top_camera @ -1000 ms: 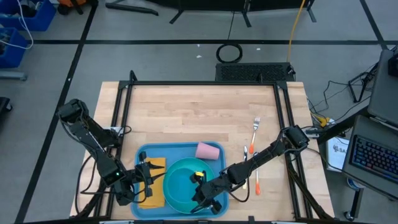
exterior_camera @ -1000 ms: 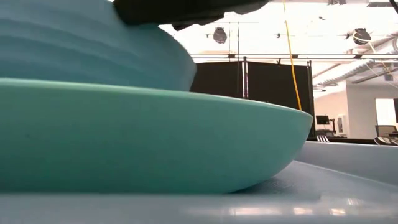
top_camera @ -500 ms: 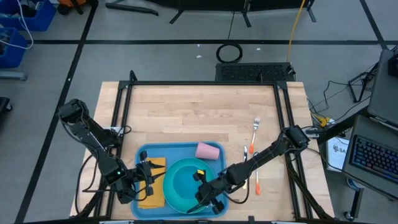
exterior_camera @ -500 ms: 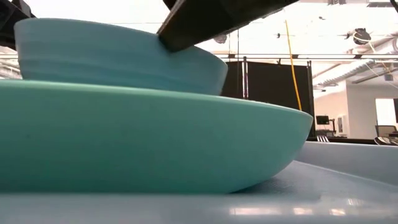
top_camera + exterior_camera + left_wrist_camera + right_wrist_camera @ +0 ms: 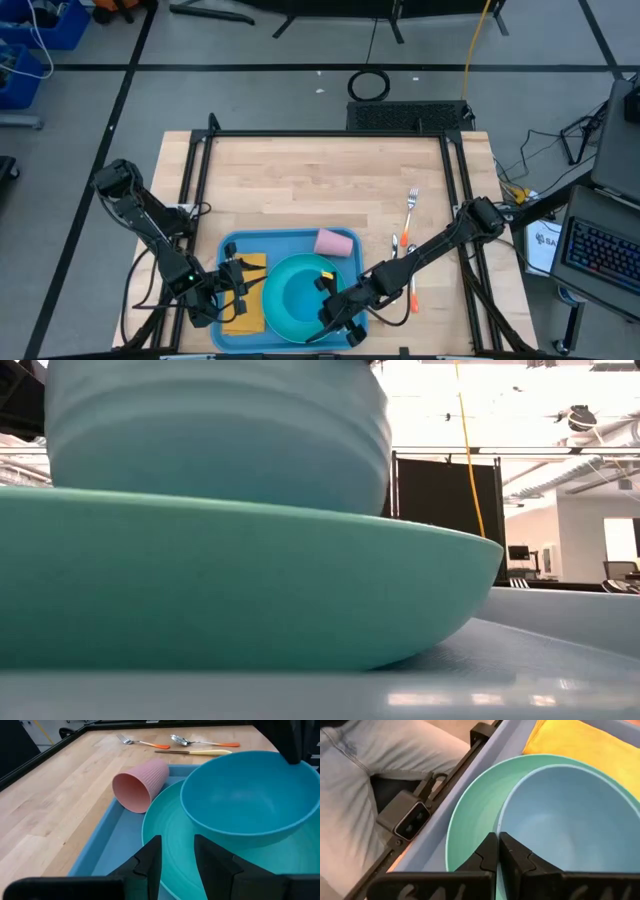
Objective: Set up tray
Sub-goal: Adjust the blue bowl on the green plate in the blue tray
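R gripper [image 5: 342, 322]: fingers pinched tight on the near-side rim of the blue bowl [image 5: 250, 795]; the wrist view shows the two dark fingers [image 5: 487, 851] pressed together over that rim.
Bowl: hangs from the R gripper, w/ its base over the turquoise plate [image 5: 172, 832]; can't tell if base touches plate.
Plate: right under the R gripper, lying flat in the tray [image 5: 290, 243].
Tray: blue, at the near edge of the table [image 5: 320, 175], between both grippers; R gripper sits over its right near part.
L gripper [image 5: 238, 290]: fingers [image 5: 150, 857] partly apart, holding nothing; hovers low over tray's left side, just beside the plate rim.
Napkin [image 5: 246, 300]: yellow-orange, in tray under L gripper.
Pink cup [image 5: 140, 784]: on its side in tray's far part, beyond the plate, mouth toward L gripper.
Cutlery: fork [image 5: 139, 741], spoon [image 5: 202, 742], knife [image 5: 192, 752] on bare wood outside tray, beyond R gripper.
Person: jeans-clad leg [image 5: 365, 775] by the table's near edge, close to R gripper.
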Tool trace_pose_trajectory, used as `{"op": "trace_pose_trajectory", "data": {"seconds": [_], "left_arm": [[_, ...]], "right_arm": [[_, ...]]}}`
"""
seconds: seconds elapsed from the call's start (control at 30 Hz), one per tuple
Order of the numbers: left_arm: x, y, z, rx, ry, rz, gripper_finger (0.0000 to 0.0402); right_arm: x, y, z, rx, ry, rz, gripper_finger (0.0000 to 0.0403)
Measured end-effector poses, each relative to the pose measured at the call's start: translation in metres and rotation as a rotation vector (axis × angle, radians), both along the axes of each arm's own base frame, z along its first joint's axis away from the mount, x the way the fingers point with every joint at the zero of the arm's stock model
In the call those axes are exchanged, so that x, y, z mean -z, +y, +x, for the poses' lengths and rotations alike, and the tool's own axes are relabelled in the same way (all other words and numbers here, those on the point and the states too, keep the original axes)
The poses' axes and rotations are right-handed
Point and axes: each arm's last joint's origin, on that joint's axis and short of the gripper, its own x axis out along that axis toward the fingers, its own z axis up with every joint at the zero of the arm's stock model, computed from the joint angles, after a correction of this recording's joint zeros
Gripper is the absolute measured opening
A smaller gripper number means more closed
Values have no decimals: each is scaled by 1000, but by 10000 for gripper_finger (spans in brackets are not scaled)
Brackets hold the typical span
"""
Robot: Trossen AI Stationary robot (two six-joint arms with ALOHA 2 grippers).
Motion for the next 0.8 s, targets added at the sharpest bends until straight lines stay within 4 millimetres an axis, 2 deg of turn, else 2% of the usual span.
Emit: {"op": "trace_pose_trajectory", "data": {"seconds": [0.2, 0.5, 0.8], "left_arm": [[0, 0, 0, 1, 0, 1, 120], [0, 0, 0, 1, 1, 1, 120], [0, 0, 0, 1, 1, 1, 120]], "right_arm": [[-2, 2, 1, -19, -27, 2, 0], [14, 4, 5, -25, -2, -14, 0], [12, 7, 8, -56, -59, -13, 1]]}}
